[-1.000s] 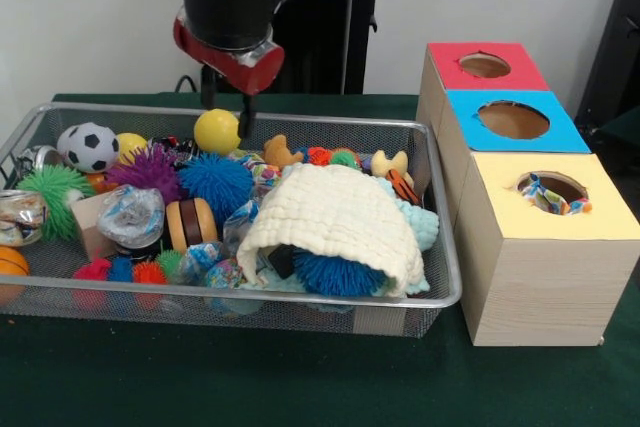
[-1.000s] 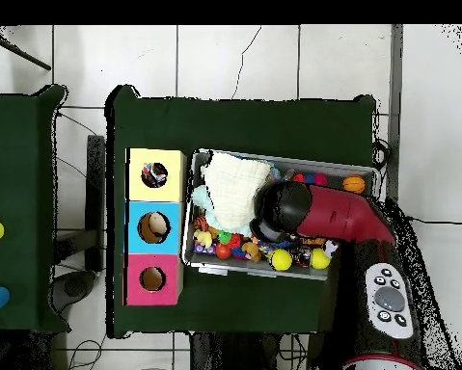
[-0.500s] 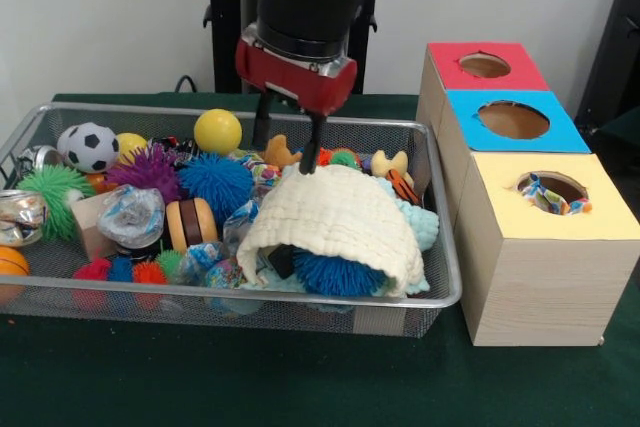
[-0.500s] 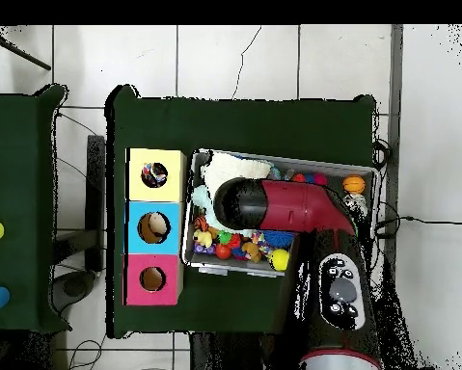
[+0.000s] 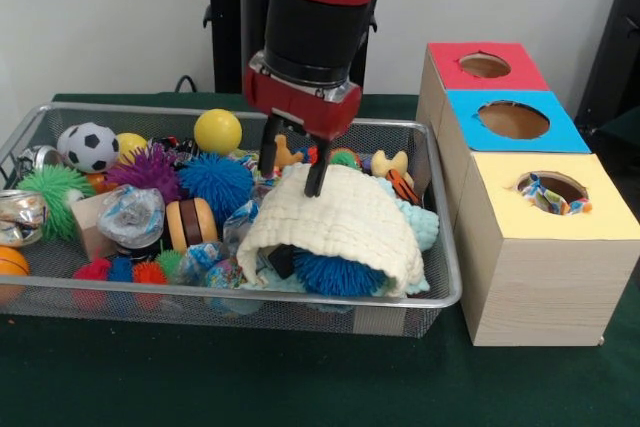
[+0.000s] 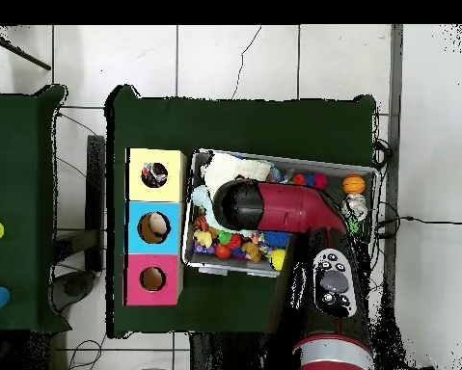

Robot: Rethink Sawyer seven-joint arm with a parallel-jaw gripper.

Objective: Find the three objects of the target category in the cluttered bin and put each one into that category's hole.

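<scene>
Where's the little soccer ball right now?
In the front view, the soccer ball sits at the wire bin's far left corner, beside a small yellow ball.

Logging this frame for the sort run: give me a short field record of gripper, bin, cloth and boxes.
gripper: open, fingers pointing down, tips at the far edge of the cloth
cloth: cream, draped over a blue spiky ball at the bin's box-side end
bin: wire mesh, crowded with toys
balls near the other end: yellow ball, soccer ball
boxes: red box, blue box, yellow box, one round hole in each top
yellow box hole: patterned item shows inside
held: nothing visible
</scene>
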